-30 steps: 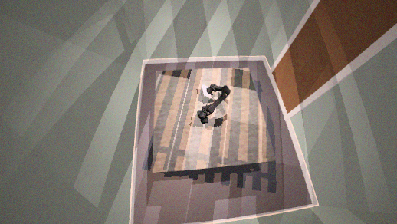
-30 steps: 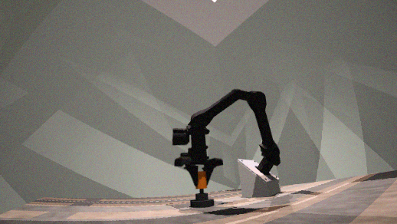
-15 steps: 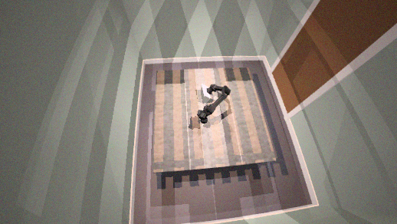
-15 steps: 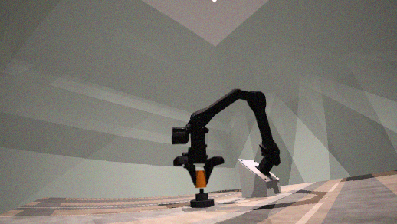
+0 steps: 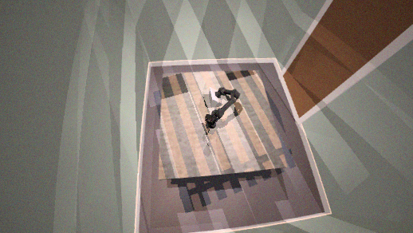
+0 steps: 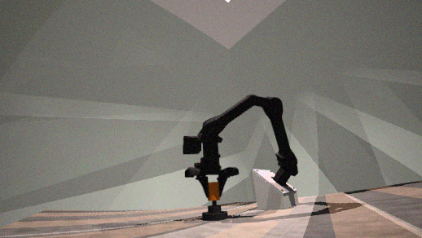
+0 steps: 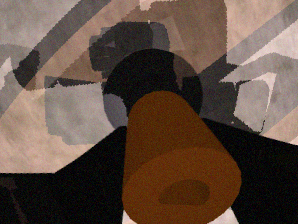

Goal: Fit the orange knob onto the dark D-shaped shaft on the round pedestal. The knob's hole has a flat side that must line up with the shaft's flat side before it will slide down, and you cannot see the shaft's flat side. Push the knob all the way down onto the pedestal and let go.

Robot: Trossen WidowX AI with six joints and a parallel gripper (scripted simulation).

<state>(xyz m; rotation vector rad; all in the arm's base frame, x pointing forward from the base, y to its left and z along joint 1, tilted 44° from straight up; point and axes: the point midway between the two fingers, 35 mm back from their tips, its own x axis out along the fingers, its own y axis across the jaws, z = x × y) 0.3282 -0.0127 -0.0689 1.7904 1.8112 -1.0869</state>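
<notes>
The orange knob [image 6: 213, 191] [image 7: 162, 127] is upright between the fingers of my gripper [image 6: 213, 194] [image 7: 162, 129], which is shut on it and points straight down. In the wrist view the knob's near end shows a hole with a flat side. The round pedestal [image 6: 214, 214] [image 7: 150, 65] is directly below. A short length of the dark shaft [image 6: 214, 203] shows between the knob's lower end and the pedestal, so the knob is not down on the pedestal. Whether the shaft's tip is inside the hole cannot be told. In the top view the gripper [image 5: 210, 124] is too small for detail.
The arm's white wedge-shaped base [image 6: 266, 191] [image 5: 214, 96] stands behind and to the right of the pedestal in the exterior view. The striped table top [image 5: 191, 159] has dark shadow patches. A brown panel [image 5: 343, 52] lies beyond the pale-edged floor area.
</notes>
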